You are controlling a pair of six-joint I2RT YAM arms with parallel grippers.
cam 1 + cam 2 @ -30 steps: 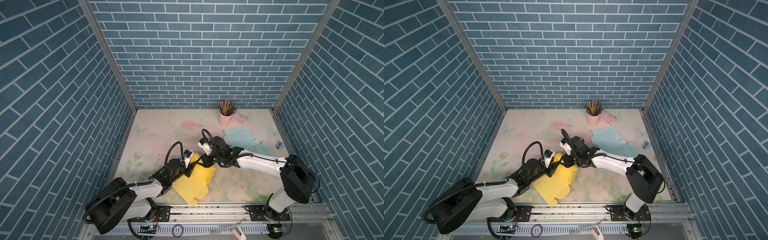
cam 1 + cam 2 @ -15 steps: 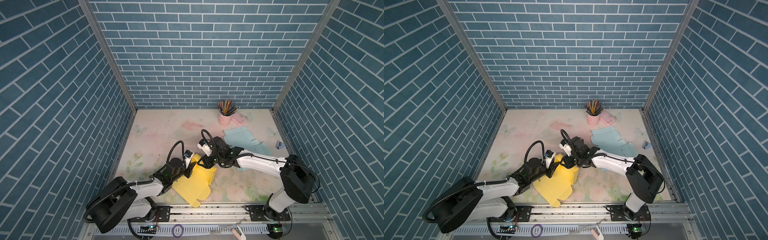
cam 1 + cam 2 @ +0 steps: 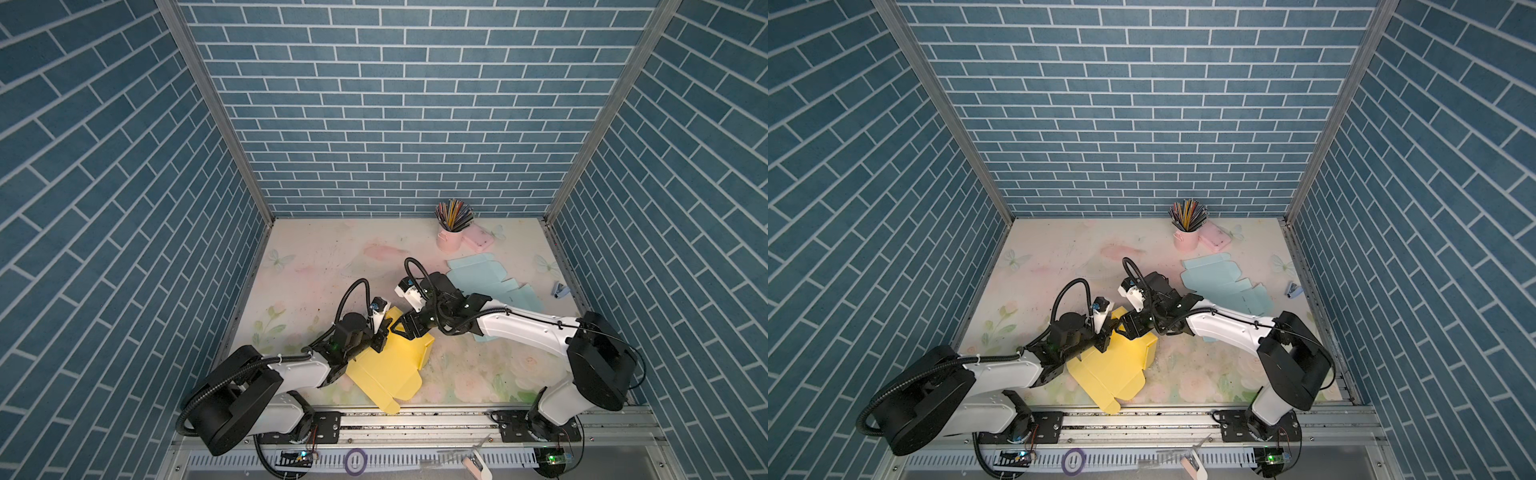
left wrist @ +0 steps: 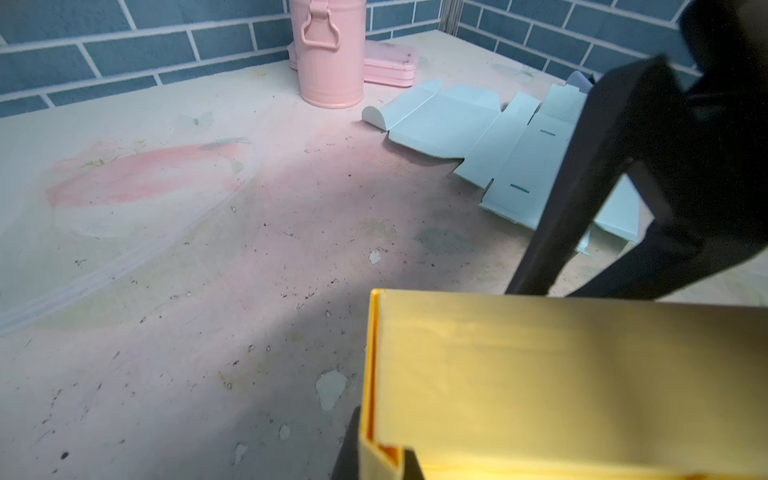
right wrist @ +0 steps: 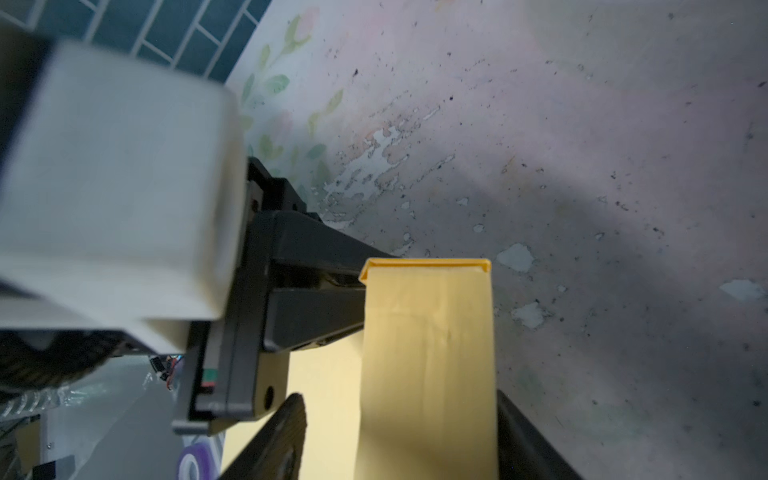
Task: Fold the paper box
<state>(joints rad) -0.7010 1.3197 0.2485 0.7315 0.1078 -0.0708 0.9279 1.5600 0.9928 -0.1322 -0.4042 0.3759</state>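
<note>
Yellow paper box (image 3: 390, 365) lies half-formed, well nearer the arm bases than the pink cup (image 3: 450, 241), in both top views. Since a second ago the left gripper (image 3: 379, 340) has pinched shut on its raised wall (image 3: 424, 353) and the right gripper (image 3: 406, 328) has let go. In the left wrist view, fingers (image 4: 353, 449) clamp the doubled wall's end. In the right wrist view, the jaws stand apart astride that wall. The hold seems to have passed to the left arm, freeing the right for another flap.
</note>
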